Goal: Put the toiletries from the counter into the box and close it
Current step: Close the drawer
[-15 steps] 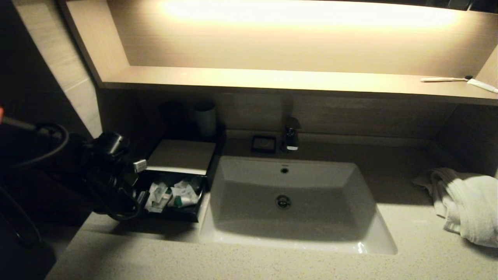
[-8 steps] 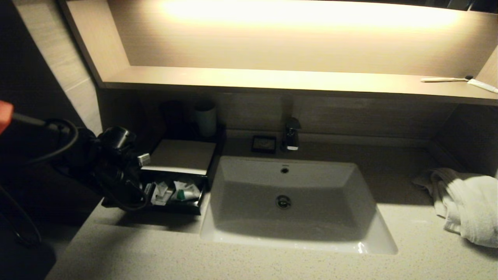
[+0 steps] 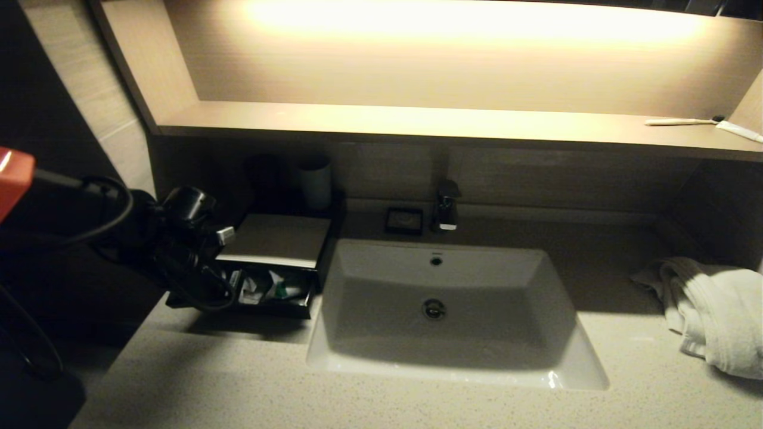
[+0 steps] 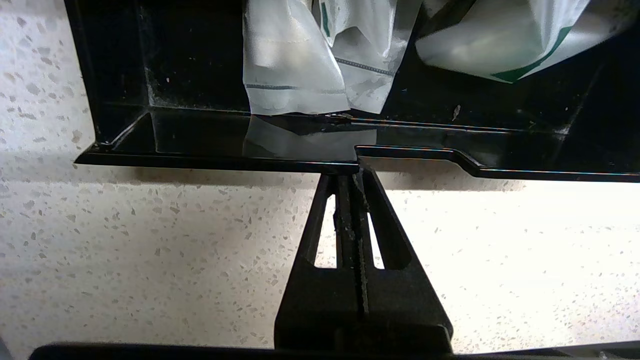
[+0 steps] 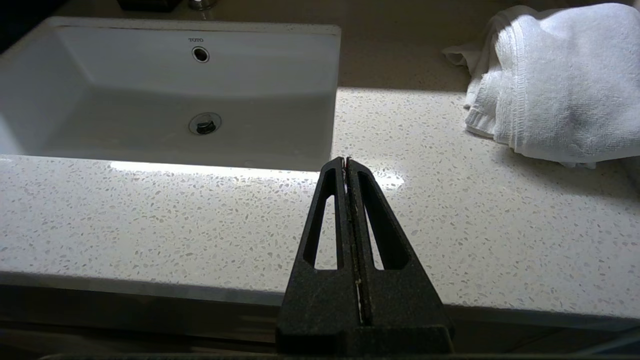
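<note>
The black box (image 3: 277, 238) with its cream top panel stands on the counter (image 3: 357, 399) left of the basin. Its drawer (image 3: 286, 310) is partly out and holds several wrapped white sachets with green marks (image 3: 271, 289). My left gripper (image 3: 208, 295) is shut and empty, its tips pressed against the drawer's front rim (image 4: 200, 162). In the left wrist view the gripper (image 4: 352, 172) touches that rim, with sachets (image 4: 295, 65) lying just behind it. My right gripper (image 5: 346, 161) is shut and empty above the counter's front edge, to the right of the basin.
The white basin (image 3: 447, 298) fills the counter's middle, with a tap (image 3: 447, 205) and a small black dish (image 3: 404, 220) behind it. A pale cup (image 3: 315, 182) stands behind the box. A white towel (image 3: 715, 310) lies at the right. A toothbrush (image 3: 679, 121) lies on the lit shelf.
The drawer has slid further in under the cream panel, so less of the sachets shows. My left arm has moved away from me with it.
</note>
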Available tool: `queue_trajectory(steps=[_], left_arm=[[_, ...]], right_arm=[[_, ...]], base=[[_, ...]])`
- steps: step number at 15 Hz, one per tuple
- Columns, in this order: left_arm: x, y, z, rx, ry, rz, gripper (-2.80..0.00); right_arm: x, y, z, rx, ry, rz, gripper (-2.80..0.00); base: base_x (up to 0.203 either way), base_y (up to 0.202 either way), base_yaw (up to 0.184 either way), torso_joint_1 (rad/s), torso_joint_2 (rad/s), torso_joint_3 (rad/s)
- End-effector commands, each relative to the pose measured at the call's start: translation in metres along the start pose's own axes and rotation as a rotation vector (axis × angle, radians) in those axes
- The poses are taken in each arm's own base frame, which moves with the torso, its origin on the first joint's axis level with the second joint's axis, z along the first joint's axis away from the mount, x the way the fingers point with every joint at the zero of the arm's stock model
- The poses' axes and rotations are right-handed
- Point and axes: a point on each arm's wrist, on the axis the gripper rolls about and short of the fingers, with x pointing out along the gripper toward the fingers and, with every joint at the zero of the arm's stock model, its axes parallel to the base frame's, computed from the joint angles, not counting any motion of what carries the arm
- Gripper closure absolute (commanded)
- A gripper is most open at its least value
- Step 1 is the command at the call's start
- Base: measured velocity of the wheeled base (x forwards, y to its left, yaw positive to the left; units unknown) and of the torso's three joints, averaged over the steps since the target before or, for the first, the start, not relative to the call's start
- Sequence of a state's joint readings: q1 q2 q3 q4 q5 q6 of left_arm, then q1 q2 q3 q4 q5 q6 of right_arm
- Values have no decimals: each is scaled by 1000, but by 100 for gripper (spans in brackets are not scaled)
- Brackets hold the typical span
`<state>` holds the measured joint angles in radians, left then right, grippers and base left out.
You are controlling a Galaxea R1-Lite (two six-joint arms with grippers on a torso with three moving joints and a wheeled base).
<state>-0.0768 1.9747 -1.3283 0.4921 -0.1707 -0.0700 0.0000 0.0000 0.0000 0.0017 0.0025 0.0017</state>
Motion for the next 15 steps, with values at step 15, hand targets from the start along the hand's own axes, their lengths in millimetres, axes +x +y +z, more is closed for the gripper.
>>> queue_trajectory(steps=[15], left_arm=[[7, -5, 20, -61, -38, -10, 0]], right_arm=[[0, 0, 0, 0, 0, 1, 0]], base=[[0, 0, 0, 0, 0, 0]])
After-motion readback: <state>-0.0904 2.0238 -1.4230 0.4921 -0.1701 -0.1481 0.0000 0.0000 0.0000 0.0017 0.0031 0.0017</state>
